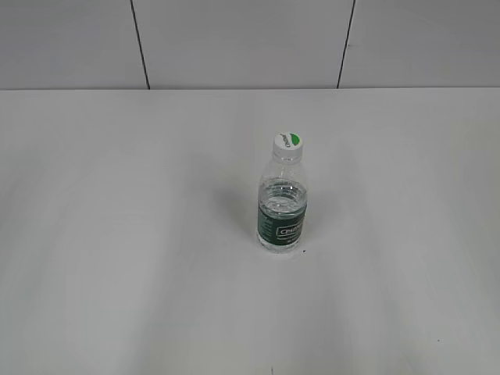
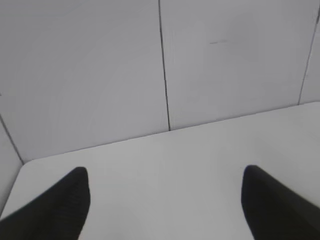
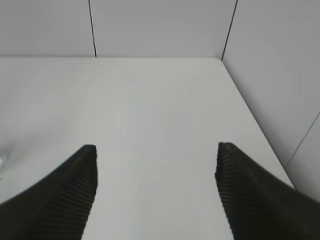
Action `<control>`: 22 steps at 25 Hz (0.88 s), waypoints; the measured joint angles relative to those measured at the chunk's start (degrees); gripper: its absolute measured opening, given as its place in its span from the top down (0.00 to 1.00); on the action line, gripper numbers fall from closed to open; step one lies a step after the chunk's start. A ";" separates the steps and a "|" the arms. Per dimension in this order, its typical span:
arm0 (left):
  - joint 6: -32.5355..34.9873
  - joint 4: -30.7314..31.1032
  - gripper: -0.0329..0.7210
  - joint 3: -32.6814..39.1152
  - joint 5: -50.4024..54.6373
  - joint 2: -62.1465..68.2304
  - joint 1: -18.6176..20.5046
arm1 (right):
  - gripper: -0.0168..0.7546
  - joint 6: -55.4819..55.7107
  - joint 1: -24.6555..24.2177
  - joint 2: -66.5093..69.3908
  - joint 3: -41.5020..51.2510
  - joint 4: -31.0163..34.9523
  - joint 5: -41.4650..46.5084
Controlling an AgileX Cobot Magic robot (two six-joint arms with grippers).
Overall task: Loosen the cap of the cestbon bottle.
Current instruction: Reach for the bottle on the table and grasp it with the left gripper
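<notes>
The cestbon bottle (image 1: 282, 209) stands upright near the middle of the white table in the exterior view, clear with a dark green label band. Its white cap (image 1: 287, 141) with a green patch sits on the neck. Neither gripper shows in the exterior view. My left gripper (image 2: 165, 180) is open and empty over bare table, facing the back wall. My right gripper (image 3: 156, 155) is open and empty over bare table. A faint clear edge at the far left of the right wrist view (image 3: 2, 161) may be the bottle.
The white table (image 1: 117, 234) ends at a grey panelled wall (image 1: 234, 39) behind. In the right wrist view the table's right edge meets a side wall (image 3: 280, 75). In the left wrist view the table's left corner (image 2: 22, 165) meets the walls.
</notes>
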 joint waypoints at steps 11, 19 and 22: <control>0.00 1.12 0.22 0.00 -29.44 25.40 -6.33 | 0.25 0.00 0.00 4.41 -0.06 -0.30 -15.77; -0.39 0.55 0.22 0.00 -42.29 35.70 -6.33 | 0.25 0.00 0.00 13.96 -0.06 0.01 -26.18; -1.56 0.50 0.22 0.00 -43.72 38.75 -6.33 | 0.25 0.00 0.00 17.94 -0.06 0.41 -29.91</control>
